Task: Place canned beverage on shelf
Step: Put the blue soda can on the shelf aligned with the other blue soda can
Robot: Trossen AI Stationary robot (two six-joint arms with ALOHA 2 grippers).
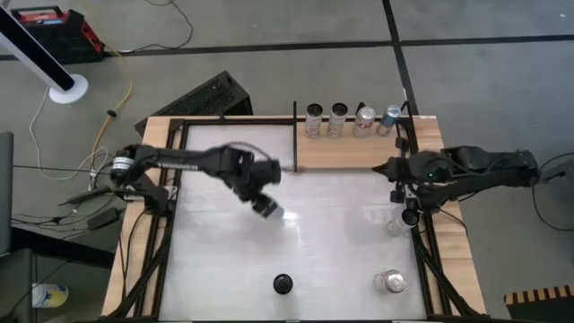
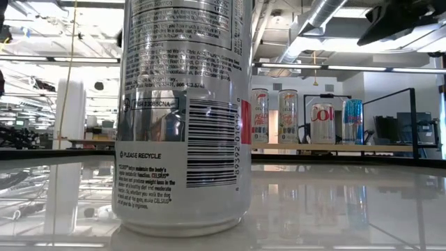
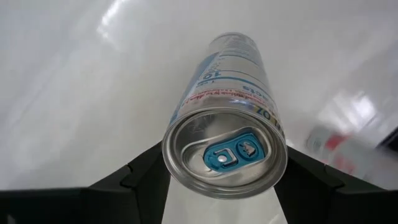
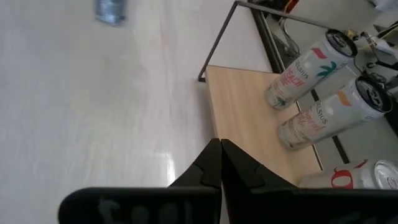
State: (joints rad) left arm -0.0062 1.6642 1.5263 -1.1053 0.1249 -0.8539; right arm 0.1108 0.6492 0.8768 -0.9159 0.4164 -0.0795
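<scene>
The left gripper has its fingers pinching a silver can, upright above the desk; the shelf lies beyond, toward its right. The right gripper, fingers pressed together, waits beside the shelf.

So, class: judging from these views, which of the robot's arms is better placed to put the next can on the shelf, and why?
Left. The left gripper already clamps a silver can above the white tabletop. The right gripper is shut and empty beside the shelf.
</scene>
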